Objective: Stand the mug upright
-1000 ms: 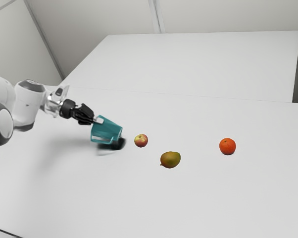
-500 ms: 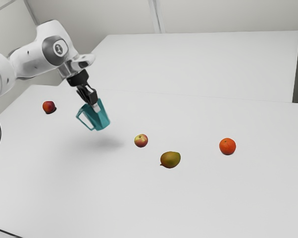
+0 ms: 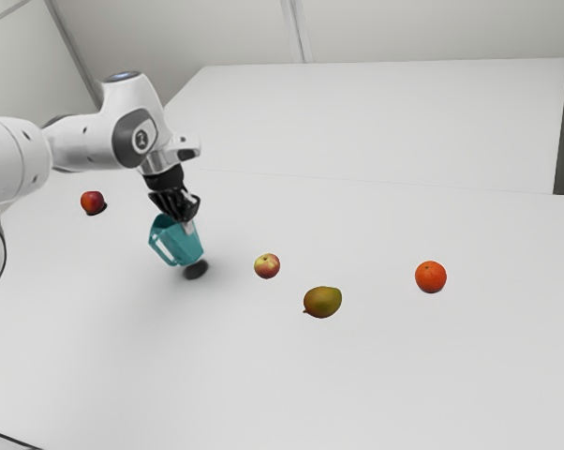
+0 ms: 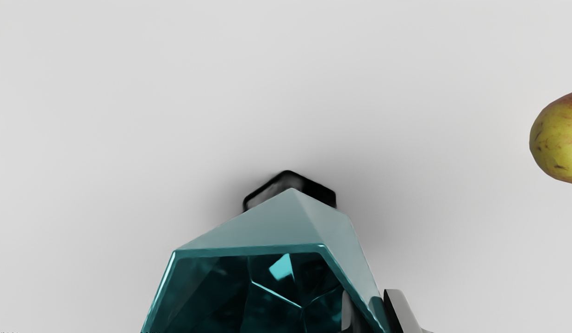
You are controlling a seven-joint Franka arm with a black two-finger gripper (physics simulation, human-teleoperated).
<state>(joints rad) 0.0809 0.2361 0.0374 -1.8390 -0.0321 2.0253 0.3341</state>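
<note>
The gripper (image 3: 188, 223) in the exterior view points down and holds the teal mug (image 3: 181, 244) by its rim, over the table's left part. The mug leans a little, its opening up and its base toward the exterior view's lower right; a dark shadow lies beneath the base, with a small gap. Its handle faces the exterior view's left. In the wrist view the gripper (image 4: 370, 311) is shut on the wall of the mug (image 4: 267, 222), one finger inside and the other outside. The mug's far underside is hidden.
On the white table (image 3: 357, 375), an apple (image 3: 267, 266) lies right of the mug in the exterior view, then a mango (image 3: 322, 302) and an orange (image 3: 431, 277). A red fruit (image 3: 93, 202) lies behind at the left. The apple (image 4: 559, 138) also appears in the wrist view.
The arm swung round with the mug, turning its handle toward the exterior view's left and uncovering the red fruit. Since half a second ago, the mug has moved lower. The fruits have stayed put.
</note>
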